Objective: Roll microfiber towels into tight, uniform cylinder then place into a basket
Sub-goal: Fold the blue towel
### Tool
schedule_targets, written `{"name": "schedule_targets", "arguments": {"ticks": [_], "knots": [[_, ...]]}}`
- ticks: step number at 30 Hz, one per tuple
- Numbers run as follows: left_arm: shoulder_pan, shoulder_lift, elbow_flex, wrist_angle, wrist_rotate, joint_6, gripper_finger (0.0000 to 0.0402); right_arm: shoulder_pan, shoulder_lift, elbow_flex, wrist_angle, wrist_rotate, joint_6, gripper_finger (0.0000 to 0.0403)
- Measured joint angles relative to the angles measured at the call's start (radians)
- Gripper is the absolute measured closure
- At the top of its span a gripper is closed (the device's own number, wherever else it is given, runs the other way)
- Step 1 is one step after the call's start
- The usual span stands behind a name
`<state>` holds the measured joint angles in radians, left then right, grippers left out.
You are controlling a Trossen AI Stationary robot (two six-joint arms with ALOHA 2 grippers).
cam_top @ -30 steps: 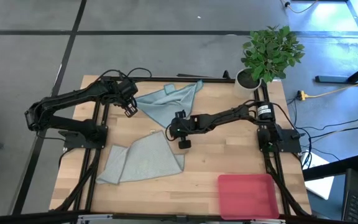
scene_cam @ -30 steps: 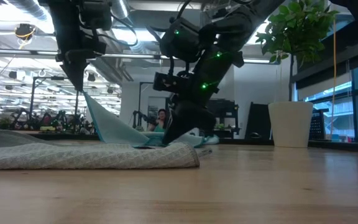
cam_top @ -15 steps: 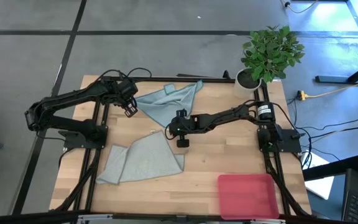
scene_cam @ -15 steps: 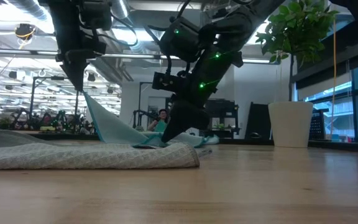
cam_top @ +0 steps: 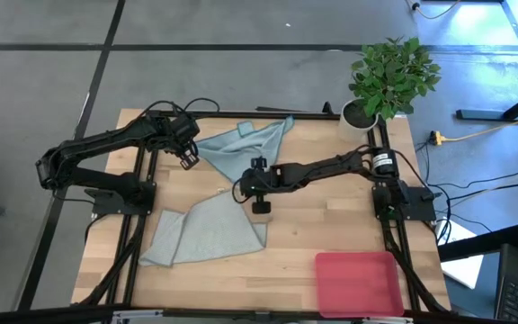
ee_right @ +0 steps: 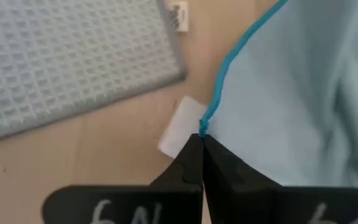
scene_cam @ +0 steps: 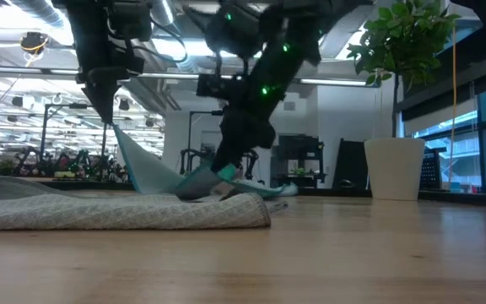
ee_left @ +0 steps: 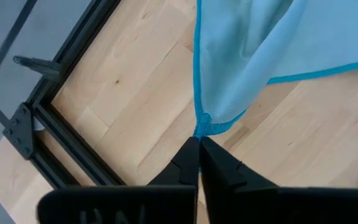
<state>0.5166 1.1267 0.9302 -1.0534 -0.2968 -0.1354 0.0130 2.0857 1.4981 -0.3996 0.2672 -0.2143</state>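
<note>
Since the earlier frame: right end effector (cam_top: 239,187) has shifted slightly left and lifted its pinched corner of the teal towel (cam_top: 241,148) off the worktop (cam_top: 331,216); left end effector (cam_top: 190,157) unchanged.

End effectors: 2. Both pressed together, each pinching one corner of the teal towel, left at its left corner, right at its near corner.

Towels: 2. Teal towel at the worktop's rear centre, hanging between the two grips. Grey-green towel (cam_top: 207,231) lying flat at front left, untouched.

Basket (cam_top: 358,281): 1, pink, front right corner of the worktop, nothing in it.

Potted plant (cam_top: 389,76): 1, rear right corner.

Hard to make out: low view hides the basket and shows the grey-green towel edge-on only.

View differences: right wrist view alone shows the white tag (ee_right: 180,126) beside the pinched blue hem, and the grey-green towel's waffle weave.
</note>
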Motion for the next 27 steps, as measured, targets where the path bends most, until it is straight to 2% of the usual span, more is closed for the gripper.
{"name": "schedule_targets", "arguments": {"ticks": [6,16,23,27], "knots": [[0.000,-0.019,0.000,0.000,-0.034,0.043,0.0402,0.022,0.000,0.145,-0.239,0.122,-0.003,0.0402],[0.000,-0.138,0.000,-0.016,-0.033,0.120,0.0402,0.027,0.000,0.397,-0.517,0.160,0.000,0.0402],[0.000,-0.261,0.000,-0.017,-0.025,0.114,0.0402,0.018,0.000,0.571,-0.723,0.312,0.026,0.0402],[0.000,-0.301,0.003,-0.001,-0.027,0.112,0.0402,0.007,0.000,0.673,-0.842,0.444,0.049,0.0402]]}}
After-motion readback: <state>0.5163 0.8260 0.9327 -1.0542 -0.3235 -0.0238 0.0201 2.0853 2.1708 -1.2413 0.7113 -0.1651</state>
